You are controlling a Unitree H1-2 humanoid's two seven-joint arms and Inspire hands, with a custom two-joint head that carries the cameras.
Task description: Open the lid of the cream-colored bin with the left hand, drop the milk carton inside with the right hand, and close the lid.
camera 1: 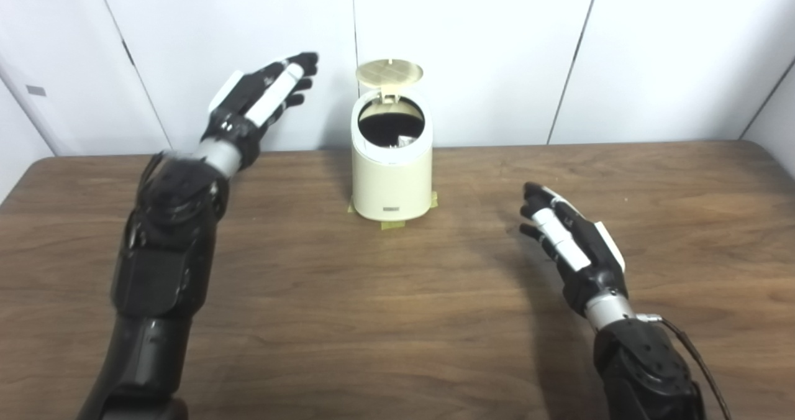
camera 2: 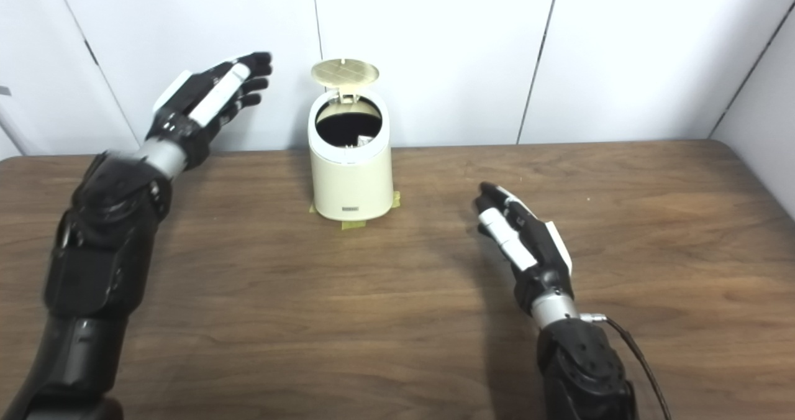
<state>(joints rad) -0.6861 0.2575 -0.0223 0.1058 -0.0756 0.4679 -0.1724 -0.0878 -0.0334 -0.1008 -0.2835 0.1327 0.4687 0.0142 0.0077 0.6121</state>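
Observation:
The cream-colored bin (camera 1: 391,178) stands near the table's far edge, taped down at its base. Its round lid (camera 1: 389,72) is tipped up and back on its hinge, leaving the dark mouth exposed. A pale corner of something, perhaps the milk carton (camera 1: 406,140), shows inside the opening; I cannot identify it for sure. My left hand (camera 1: 261,100) is raised in the air to the left of the bin at lid height, open, apart from the lid. Low over the table to the bin's right, my right hand (camera 1: 568,240) is open and holds nothing.
The brown wooden table (camera 1: 397,320) stretches across the view, backed by white wall panels (camera 1: 472,47). Yellow tape tabs (camera 1: 392,223) stick out under the bin's base.

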